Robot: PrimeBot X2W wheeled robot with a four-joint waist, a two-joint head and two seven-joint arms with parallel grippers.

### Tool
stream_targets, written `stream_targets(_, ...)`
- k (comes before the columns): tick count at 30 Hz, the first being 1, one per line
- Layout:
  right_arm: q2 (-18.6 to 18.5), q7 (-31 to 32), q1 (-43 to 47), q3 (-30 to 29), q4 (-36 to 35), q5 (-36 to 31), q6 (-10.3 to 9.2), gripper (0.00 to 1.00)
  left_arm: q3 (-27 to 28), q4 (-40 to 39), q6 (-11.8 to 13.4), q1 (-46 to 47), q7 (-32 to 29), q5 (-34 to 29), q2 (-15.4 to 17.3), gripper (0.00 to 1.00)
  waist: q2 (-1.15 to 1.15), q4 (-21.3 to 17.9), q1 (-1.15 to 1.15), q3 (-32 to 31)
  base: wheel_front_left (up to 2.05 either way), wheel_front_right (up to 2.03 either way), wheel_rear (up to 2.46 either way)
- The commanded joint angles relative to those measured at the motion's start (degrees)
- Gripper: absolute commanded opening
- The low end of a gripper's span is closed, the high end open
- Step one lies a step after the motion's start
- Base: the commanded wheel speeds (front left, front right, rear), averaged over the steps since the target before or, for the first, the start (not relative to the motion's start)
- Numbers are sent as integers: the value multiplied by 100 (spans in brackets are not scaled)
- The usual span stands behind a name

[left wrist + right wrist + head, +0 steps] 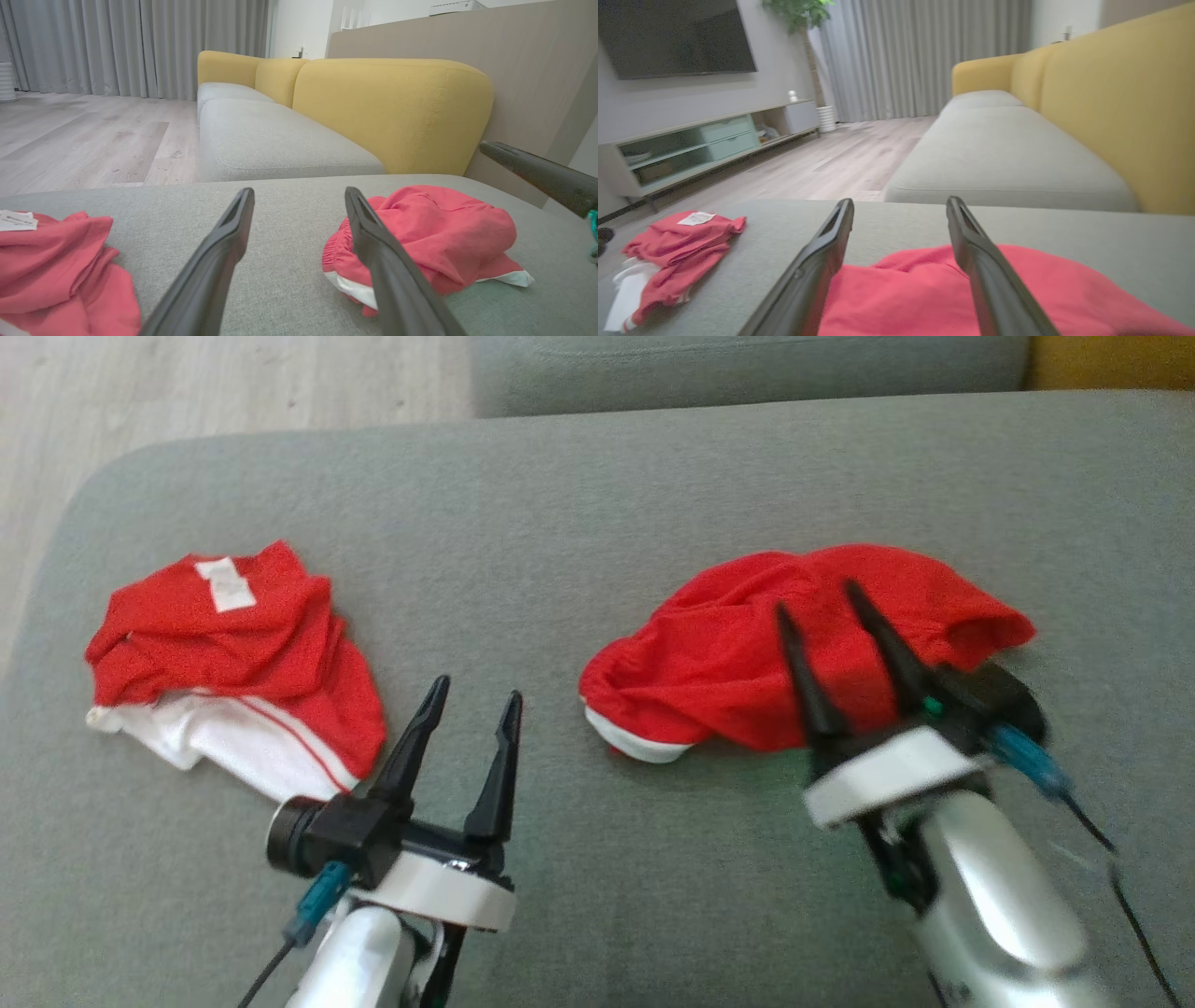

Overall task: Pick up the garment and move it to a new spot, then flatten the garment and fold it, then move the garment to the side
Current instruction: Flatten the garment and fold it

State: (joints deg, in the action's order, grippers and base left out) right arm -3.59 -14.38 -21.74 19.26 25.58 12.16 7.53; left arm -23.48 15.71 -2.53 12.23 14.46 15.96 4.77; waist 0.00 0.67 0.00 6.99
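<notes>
Head view, garment: the red garment [709,653] lies crumpled on the right part of the grey seat cushion [560,523], a white hem showing at its lower left edge.
Head view, right end effector: the right end effector [814,595] stands over the garment's right half, fingers spread and pointing across the cloth; nothing is pinched between them, and I cannot tell whether they touch it.
Head view, left end effector: the left end effector [476,689] is spread over bare cushion, between the garment and a second red garment [233,635].
Head view, second red garment: bunched at the cushion's left, with a white tag on top and white cloth below.

Left wrist view, left end effector: the fingers [224,242] are parted with mostly cushion between them.
Left wrist view, garment: the garment [444,228] lies partly behind the right-hand finger, showing on both sides of it.

Right wrist view, right end effector: the fingers [980,252] are held wide apart, gripping nothing.
Right wrist view, garment: the red cloth [915,298] spreads beneath and between the finger bases, while the tips are still short of its far edge.
Right wrist view, second red garment: well off to the left [677,242].
</notes>
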Motion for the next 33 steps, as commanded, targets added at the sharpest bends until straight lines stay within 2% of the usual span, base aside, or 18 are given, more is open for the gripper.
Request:
stream_targets(1, 71, -61, 476, -480, -536, -125, -4, 100, 319, -222, -2, -4, 53, -57, 3, 100, 0, -238, 0, -132, 0, 0, 0)
stream_targets(8, 71, -61, 1515, -1171, -910, -223, -4, 100, 430, -224, -21, -135, 53, -99, -43, 100, 0, -547, 0, -141, 0, 0, 0)
stream_targets(15, 71, -62, 1606, -1358, -773, -256, -4, 100, 422, -185, -100, -80, 53, -170, -75, 100, 0, -641, 0, -12, 0, 0, 0)
stream_targets(21, 71, -40, 1278, -1708, 36, -235, -4, 100, 401, -127, -165, 8, 53, -220, -97, 100, 0, -561, 0, 139, 0, 0, 0)
stream_targets(33, 71, -38, 596, -1642, 1400, -202, -4, 100, 400, -96, -221, 177, 53, -269, -129, 100, 0, -394, 0, 391, 0, 0, 0)
